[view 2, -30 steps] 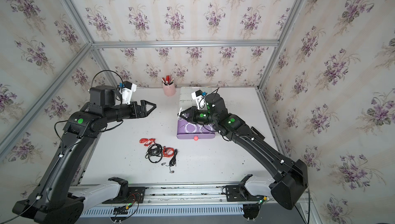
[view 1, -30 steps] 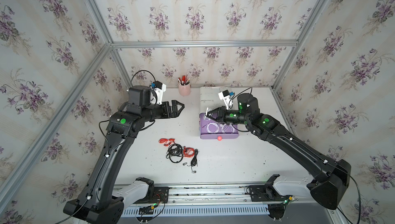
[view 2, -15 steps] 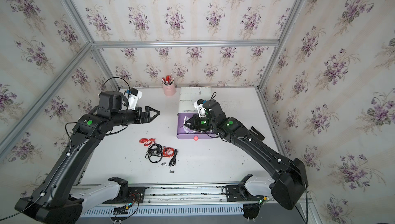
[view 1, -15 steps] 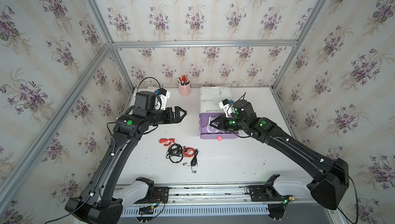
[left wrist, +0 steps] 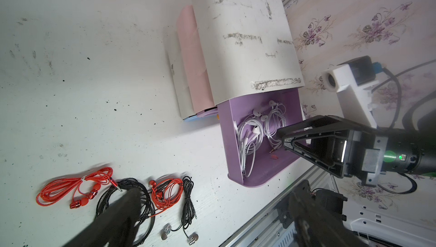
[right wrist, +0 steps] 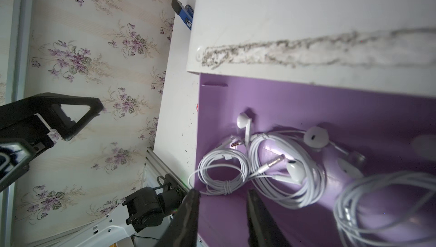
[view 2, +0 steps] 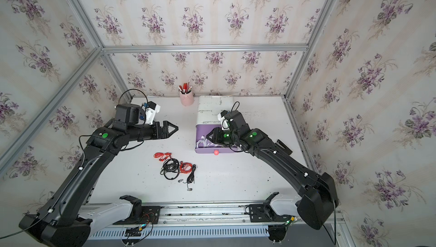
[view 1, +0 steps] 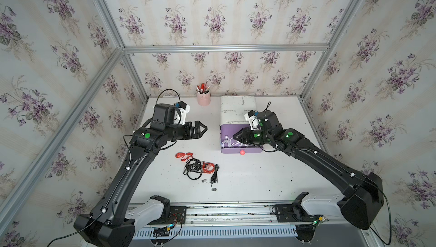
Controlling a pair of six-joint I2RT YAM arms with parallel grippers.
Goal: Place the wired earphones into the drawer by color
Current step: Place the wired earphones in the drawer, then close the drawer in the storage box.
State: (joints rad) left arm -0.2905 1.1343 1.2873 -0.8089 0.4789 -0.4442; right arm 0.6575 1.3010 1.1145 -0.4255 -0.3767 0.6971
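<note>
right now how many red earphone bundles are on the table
2. One red-orange bundle lies at the row's end beside the black coil; the other between that coil and the black bundle. None shows in the purple drawer, partly hidden.

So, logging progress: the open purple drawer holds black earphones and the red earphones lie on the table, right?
No: the left wrist view shows white earphones in the open purple drawer; the red earphones do lie on the table.

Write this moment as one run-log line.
right gripper: jaws open over purple drawer | white earphones: inside | left gripper: jaws open | red/black earphones: on table
</note>
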